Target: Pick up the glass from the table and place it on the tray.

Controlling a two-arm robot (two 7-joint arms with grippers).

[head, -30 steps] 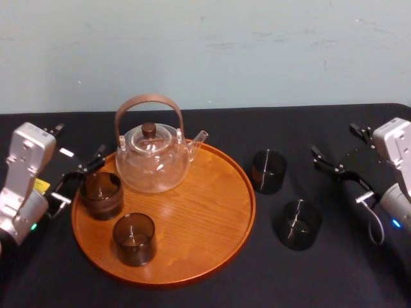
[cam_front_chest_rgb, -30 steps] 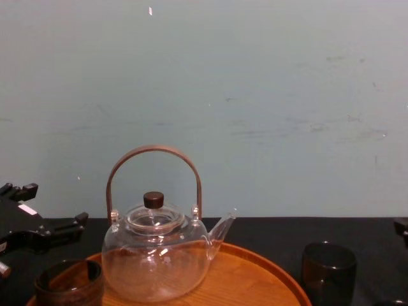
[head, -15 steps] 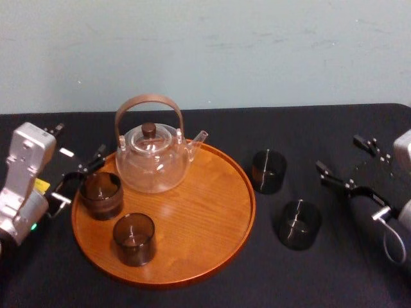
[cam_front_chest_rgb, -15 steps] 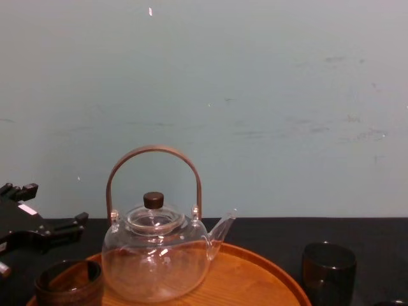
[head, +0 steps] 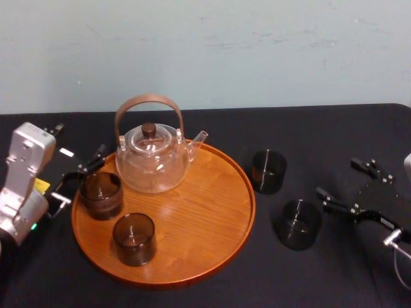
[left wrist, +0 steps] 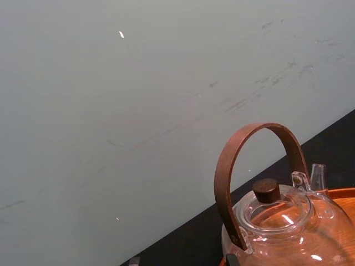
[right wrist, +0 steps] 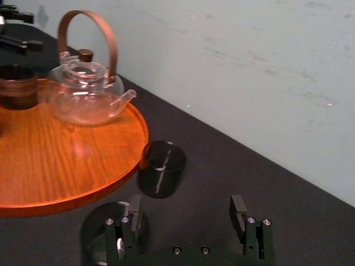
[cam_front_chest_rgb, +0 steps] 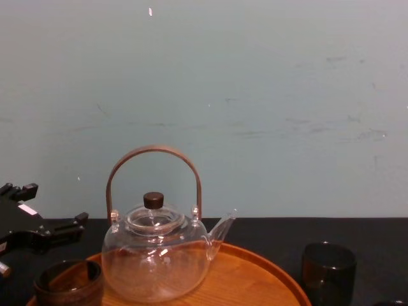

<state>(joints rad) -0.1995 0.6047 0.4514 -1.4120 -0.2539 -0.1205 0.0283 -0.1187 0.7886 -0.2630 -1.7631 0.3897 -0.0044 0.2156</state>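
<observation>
Right hand: wide open, empty, low over the desk on the robot's right. Closest thing is the near glass, upright on the cloth on the tray side of the hand. In the right wrist view it sits just beside one finger, on the outer side and not in the gap, so no grasp yet. Far glass is further back, upright, on the desk near the tray rim.

Left hand: open, empty, at the tray's left edge beside the rear tray glass. Can't tell if it's touching. Front tray glass and teapot are also on the tray.

Progress: two glasses on the tray, two on the desk. My read is approach stage on the near glass. Centring, closing, lift, carry and set-down are all left. The tray's right half looks free.
</observation>
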